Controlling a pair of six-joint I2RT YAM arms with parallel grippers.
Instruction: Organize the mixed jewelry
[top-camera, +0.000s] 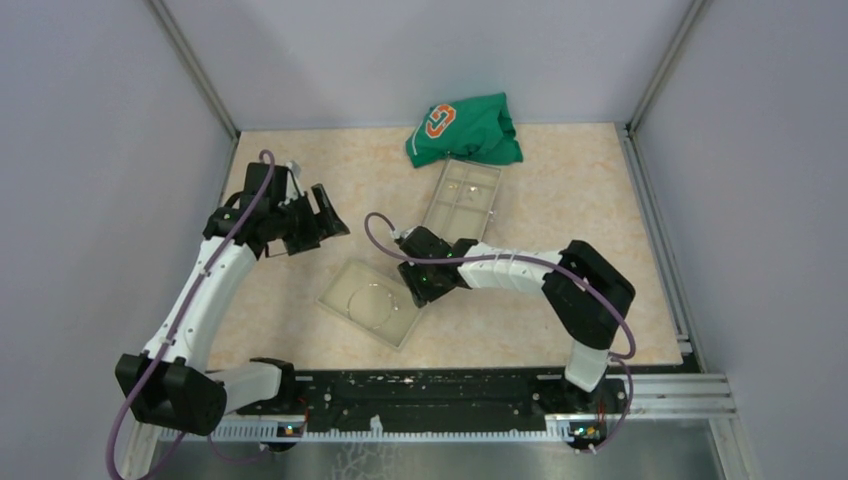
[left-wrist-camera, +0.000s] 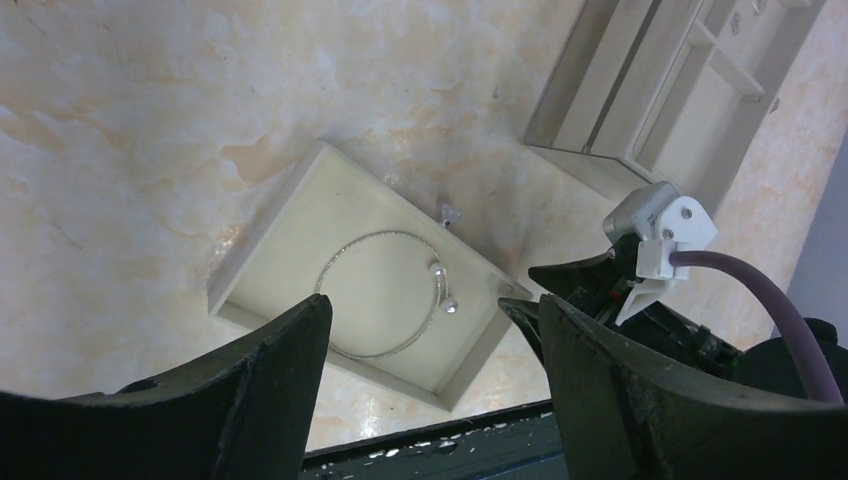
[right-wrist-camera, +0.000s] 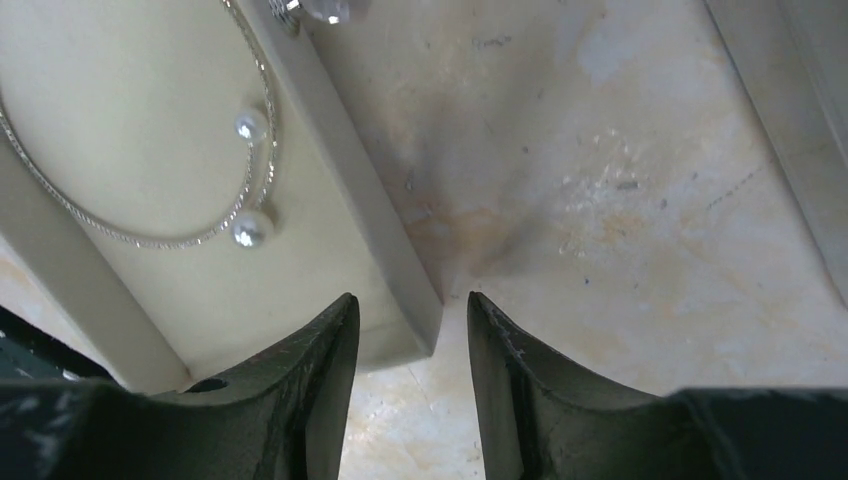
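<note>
Tray at 7 o'clock holds the hoop. Right gripper, half open, straddles its 3 o'clock corner, not clamped. Left gripper hovers at 10, wide, empty. Box at 12, cloth beyond.

Looking down from above, the right claw covers the far right corner of the shallow beige plastic tray. The specks in the clear compartmented plastic box are too small to name.

The right wrist view cuts off the thin silvery wire bangle with two pearl ends at its left edge. A small clear glassy piece by the tray's rim is too tiny to identify. The left wrist view loses much of the box past its top right corner.
</note>
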